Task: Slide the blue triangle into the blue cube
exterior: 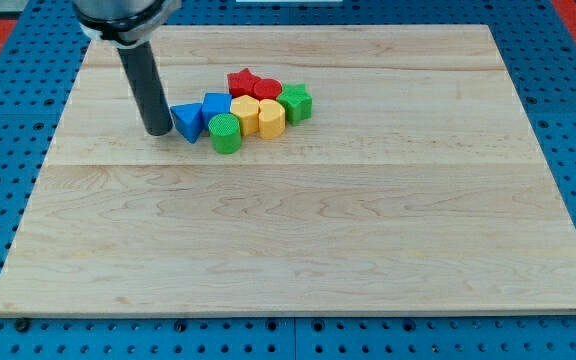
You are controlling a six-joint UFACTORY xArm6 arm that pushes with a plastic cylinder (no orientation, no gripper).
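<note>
Blue triangle sits at the view's left end of the cluster on the wooden worktop, touching or nearly touching the blue cube on its right, so the push looks nearly complete. My tip stands just at the triangle's left, apparently placed to drive it rightward; the end effector is a bare rod that holds nothing. Beyond lie a green cylinder, yellow blocks, red blocks and a green block, packed tightly, though their shapes and the triangle-cube seam can be made out.
</note>
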